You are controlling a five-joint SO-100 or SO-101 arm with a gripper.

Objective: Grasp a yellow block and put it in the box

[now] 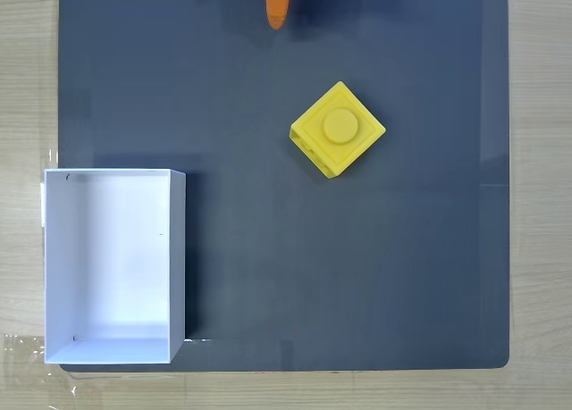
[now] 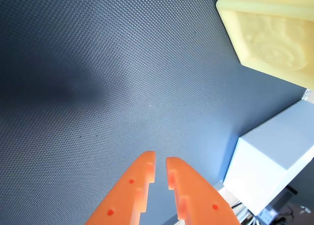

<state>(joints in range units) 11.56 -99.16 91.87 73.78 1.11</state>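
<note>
The fixed view looked straight down on a dark grey mat (image 1: 268,249) laid over a pale wooden table (image 1: 27,71); it showed the whole yellow block (image 1: 338,129), turned cornerwise with its round stud facing up, and the whole white box (image 1: 114,265), open at the top with a plain floor; of the arm it caught just an orange finger tip (image 1: 276,6) at the top edge. The wrist view showed what that one could not: the gripper (image 2: 161,161) with its two orange fingers (image 2: 135,186) nearly together, a thin gap between them and nothing in it, so it was all but clenched and empty; it hung over bare mat, pointing down and forward. In the wrist view the block lay ahead of the gripper and off to the right, apart from it, with embossed curls on its side; the box stood farther off on the gripper's right, one white corner in sight. In the fixed view the block sat well apart from the box, on the mat, not in it.
</note>
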